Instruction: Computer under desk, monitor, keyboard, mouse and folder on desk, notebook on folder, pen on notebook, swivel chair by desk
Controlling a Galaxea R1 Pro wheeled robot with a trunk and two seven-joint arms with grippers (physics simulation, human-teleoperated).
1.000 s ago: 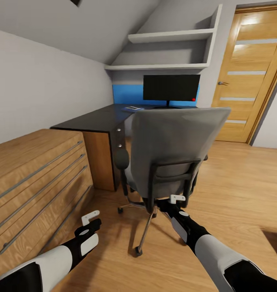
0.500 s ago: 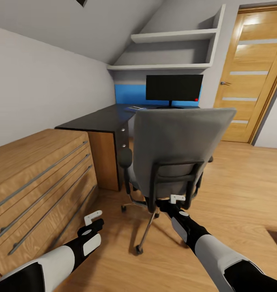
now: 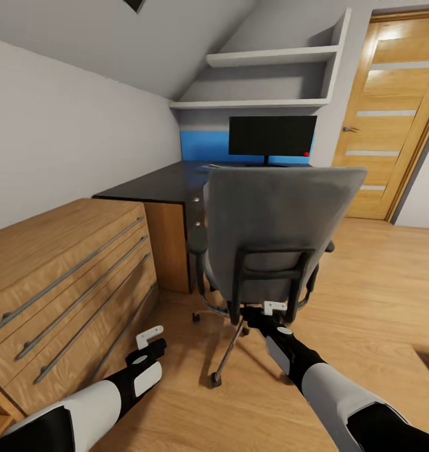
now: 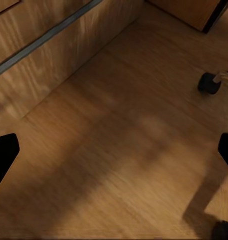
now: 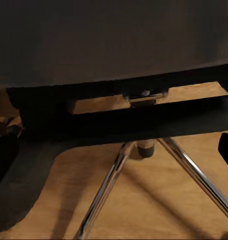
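Note:
The swivel chair [image 3: 277, 216] stands with its grey back towards me, chrome base [image 5: 106, 192] on the wood floor, close in front of the black-topped desk [image 3: 148, 185]. The monitor [image 3: 272, 136] stands on the desk's far end. My right gripper [image 3: 264, 312] is open at the black frame [image 5: 144, 120] under the chair's back, one finger on either side of it [image 5: 114, 150]. My left gripper [image 3: 152, 339] hangs open over bare floor [image 4: 114, 155], left of the chair. Part of the folder and notebook shows on the desk, left of the monitor; computer, keyboard, mouse and pen are hidden or out of view.
A light-wood drawer chest [image 3: 63, 270] fills the left, next to the desk's end. A wooden door [image 3: 396, 113] stands at the right, and white shelves [image 3: 264, 58] hang above the monitor. A chair castor [image 4: 209, 82] rests near the left gripper. Open floor lies to the right of the chair.
The whole view has shifted slightly, the desk sliding a little to the right. The chair keeps its place at my right gripper and now stands a little farther from the desk. Both grippers stay open.

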